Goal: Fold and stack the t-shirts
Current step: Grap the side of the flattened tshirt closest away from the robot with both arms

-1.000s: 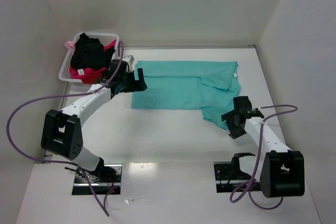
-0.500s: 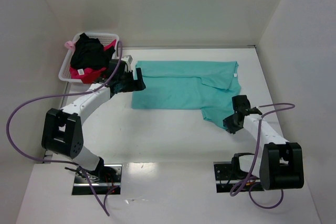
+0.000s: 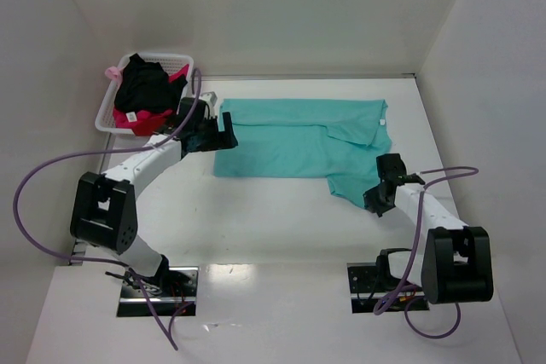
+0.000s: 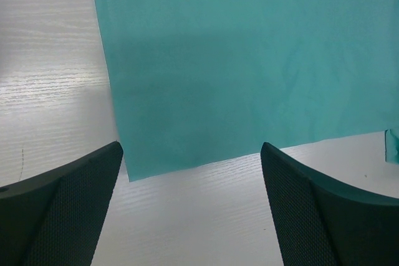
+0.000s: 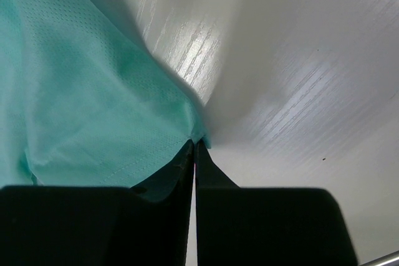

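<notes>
basket (image 3: pixel 105 117) close beside left claw (image 3: pixel 223 131); open table (image 3: pixel 273 219) nearside of teal shirt (image 3: pixel 290 142).

Top external: fixed, high behind the arm bases, tilted down and forward; covers the whole table (image 3: pixel 281 219) and both arms. Left wrist: close, looking down between the spread fingers of the left gripper (image 4: pixel 191 146) onto a corner of the teal t-shirt (image 4: pixel 249 60) and bare table. Right wrist: very close, low, sighting along the closed right gripper (image 5: pixel 194 147) at a shirt edge. Shared: the t-shirt, in all three views.
</notes>
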Robot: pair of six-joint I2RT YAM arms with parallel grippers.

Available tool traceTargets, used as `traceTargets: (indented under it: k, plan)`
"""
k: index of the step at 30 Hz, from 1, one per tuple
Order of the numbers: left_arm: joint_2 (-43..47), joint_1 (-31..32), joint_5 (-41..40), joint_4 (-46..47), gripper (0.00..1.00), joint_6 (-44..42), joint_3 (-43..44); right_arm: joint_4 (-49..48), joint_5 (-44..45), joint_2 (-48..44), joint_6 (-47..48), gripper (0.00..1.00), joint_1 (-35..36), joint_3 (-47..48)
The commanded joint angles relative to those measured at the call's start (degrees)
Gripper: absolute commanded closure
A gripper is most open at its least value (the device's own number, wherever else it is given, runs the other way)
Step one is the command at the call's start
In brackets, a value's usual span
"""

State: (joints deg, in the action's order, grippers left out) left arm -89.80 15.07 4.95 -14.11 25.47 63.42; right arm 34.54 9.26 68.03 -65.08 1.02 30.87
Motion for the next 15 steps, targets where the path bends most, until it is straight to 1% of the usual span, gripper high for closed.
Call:
traceTargets:
  k: [1, 2, 8, 12, 15]
  plan:
    - [-1.34, -0.39, 0.68, -0.39, 0.01, 1.15, 1.01, -1.15, 1.91, -1.4, -0.66, 0.96, 0.48, 2.96]
    - [-1.34, -0.91, 0.67, -0.92, 0.01, 1.77, 1.01, -1.15, 1.91, -2.1, -0.66, 0.98, 0.48, 2.96]
    - [-2.4, -0.92, -0.72, -0.92, 0.01, 7.3, -1.27, -0.62, 1.91, -4.48, -0.66, 0.98, 0.48, 5.43]
    - [-4.33, -0.92, -1.79, -1.45, 0.01, 8.63, -2.33, -0.62, 1.91, -5.1, -0.66, 0.98, 0.48, 6.48]
    - [-6.61, -0.92, -1.79, -2.06, 0.03, 9.15, -2.33, -0.62, 1.91, -5.72, -0.05, 0.98, 0.48, 7.79]
